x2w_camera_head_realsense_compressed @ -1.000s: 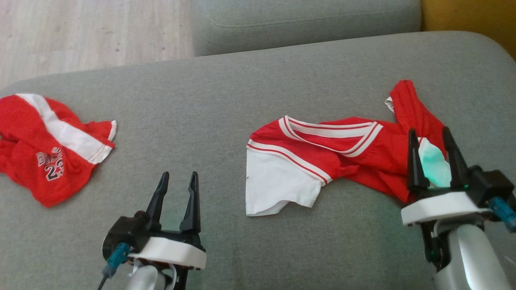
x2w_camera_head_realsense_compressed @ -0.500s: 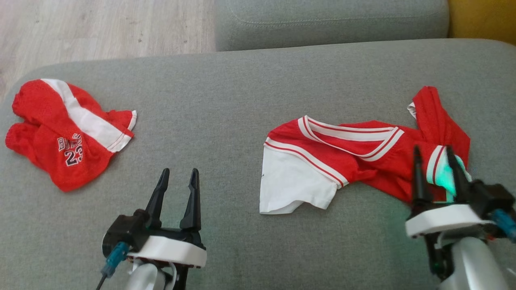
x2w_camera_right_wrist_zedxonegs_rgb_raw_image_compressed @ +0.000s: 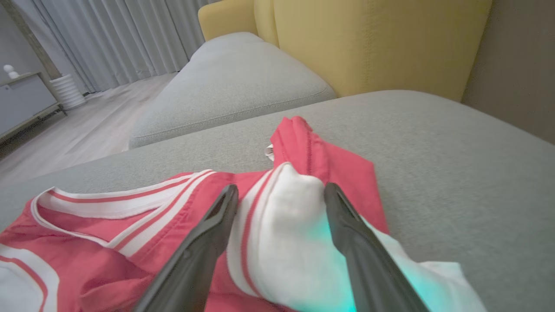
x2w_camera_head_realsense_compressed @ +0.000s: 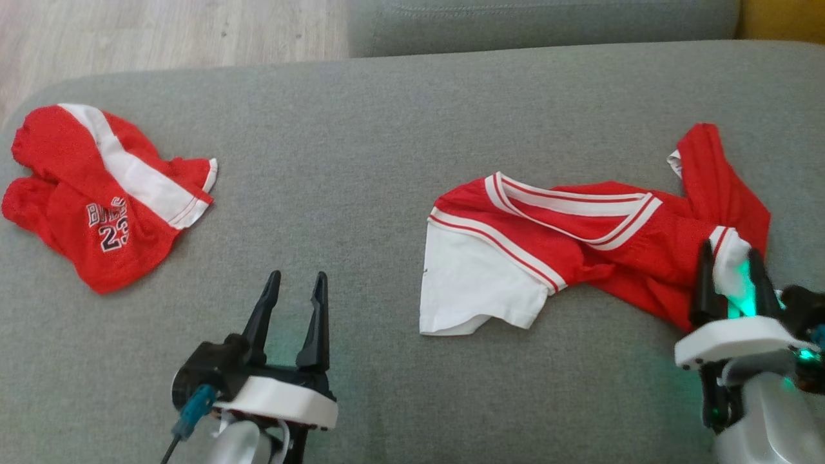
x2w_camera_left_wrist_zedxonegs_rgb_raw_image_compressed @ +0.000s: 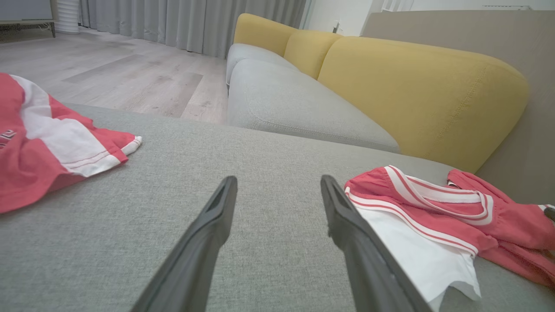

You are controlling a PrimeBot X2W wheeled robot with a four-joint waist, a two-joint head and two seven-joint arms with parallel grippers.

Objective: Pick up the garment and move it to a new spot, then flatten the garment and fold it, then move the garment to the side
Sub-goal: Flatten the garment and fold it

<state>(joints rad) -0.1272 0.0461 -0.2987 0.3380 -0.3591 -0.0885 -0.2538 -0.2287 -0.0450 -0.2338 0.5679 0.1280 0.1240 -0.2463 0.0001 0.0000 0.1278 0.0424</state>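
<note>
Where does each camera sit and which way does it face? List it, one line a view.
Head view: on the head, looking down at the grey cushion, shorts left, jersey right; left gripper and right gripper show, open.
Left wrist view: low over the cushion, facing the yellow backrest; own two fingers show.
Right wrist view: low over the jersey, facing the backrest; own fingers straddle its white sleeve.
Shared: both wrist views show the jersey and the backrest.

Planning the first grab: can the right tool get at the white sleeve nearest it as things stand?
Likely yes: the right tool stands open astride the white sleeve, with nothing lying over it.
</note>
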